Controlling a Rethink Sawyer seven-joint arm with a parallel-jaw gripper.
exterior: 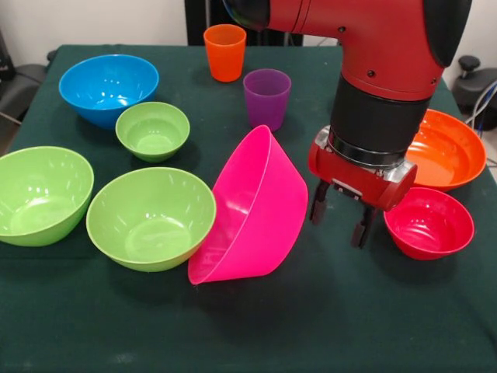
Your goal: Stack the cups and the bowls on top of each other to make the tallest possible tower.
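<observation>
My gripper [340,223] hangs open just above the green cloth, nothing between its fingers, between the large pink bowl [252,210] and the small red bowl [429,222]. The pink bowl is tipped on its side, leaning against a lime green bowl [151,218]. Two more lime green bowls sit at far left [40,194] and middle left [153,130]. A blue bowl [108,88] stands at the back left. The orange bowl [446,149] is partly hidden behind my arm. An orange cup [224,52] and a purple cup [266,98] stand upright at the back.
The table [311,326] is covered in dark green cloth. Dark equipment [475,85] sits off the table's right back corner. My arm's red and black wrist [373,93] blocks part of the right side.
</observation>
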